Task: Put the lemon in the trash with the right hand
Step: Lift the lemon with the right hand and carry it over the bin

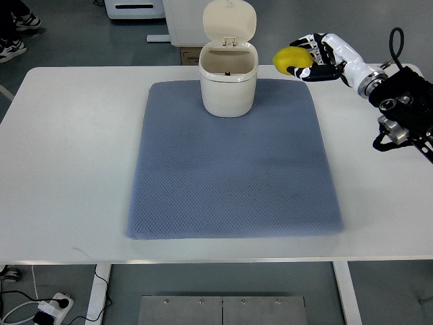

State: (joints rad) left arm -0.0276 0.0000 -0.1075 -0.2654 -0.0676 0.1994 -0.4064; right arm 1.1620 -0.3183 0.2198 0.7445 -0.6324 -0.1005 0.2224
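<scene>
**Carrying the lemon toward the open bin**

Looking down from the top view, the white robotic right hand (323, 57) comes in from the right edge at the far side of the white surface (61, 135). Its fingers (312, 42) are curled around the round yellow lemon (292, 59), pinching it from the right, so the fruit juts out to the left of the palm. The lemon appears held above the surface rather than resting on it, just beyond the far right corner of the blue-grey woven mat (233, 162).

The small cream plastic trash can (229, 84) stands at the far edge of the mat, near its middle, with its hinged lid (230, 22) flipped up and back and the mouth open. The lemon is near the bin, to its right, but clearly apart from it and not yet over the opening.

By my reading, the pick-up is done and the carry is partly made; what is left is bringing the lemon leftward over the mouth and letting go.

The left arm does not show. How high the lemon sits relative to the bin's rim cannot be judged from this steep angle. The inside of the bin is mostly visible, and the dark right forearm (406, 108) is cut off by the frame.
</scene>
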